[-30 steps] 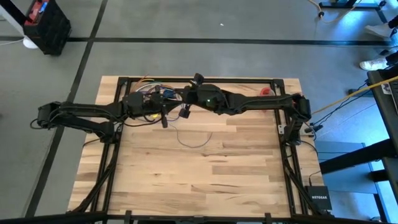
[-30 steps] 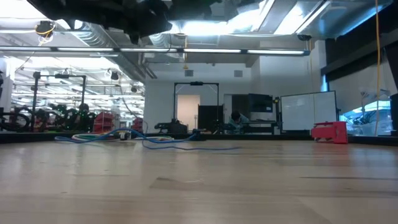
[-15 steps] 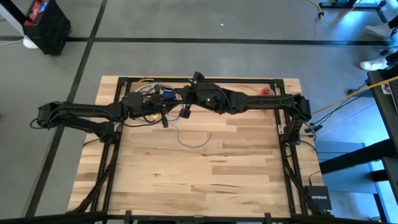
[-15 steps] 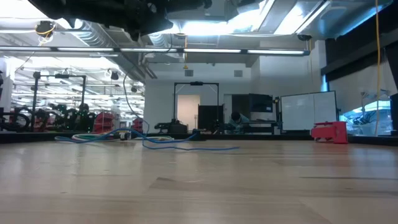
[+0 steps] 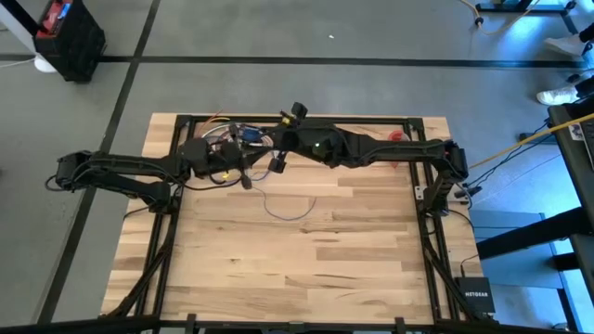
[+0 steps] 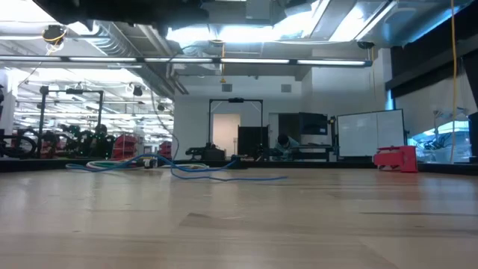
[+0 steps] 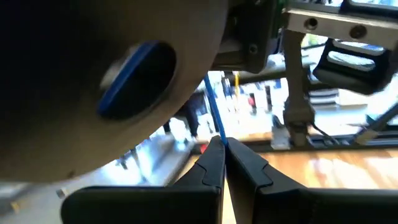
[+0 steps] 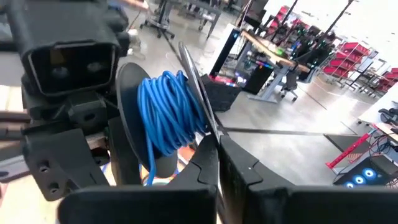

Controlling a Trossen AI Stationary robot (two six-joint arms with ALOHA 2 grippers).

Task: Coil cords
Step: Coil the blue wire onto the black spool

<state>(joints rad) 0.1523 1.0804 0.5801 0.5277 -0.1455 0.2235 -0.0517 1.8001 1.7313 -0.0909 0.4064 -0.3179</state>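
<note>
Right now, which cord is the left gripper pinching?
The thin blue cord running to the spool, in the shut left gripper; the thicker multicoloured bundle lies on the table.

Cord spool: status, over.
Right gripper shut on rim of black round spool. Left gripper shut on thin blue cord; slack loop on wooden table. Multicoloured cable bundle beside grippers.

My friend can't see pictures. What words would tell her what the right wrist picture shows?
A black spool wound with bright blue cord fills the middle, with the right gripper shut on the spool's thin rim. The other arm's dark wrist sits beside it, and a workshop with desks lies behind.
</note>
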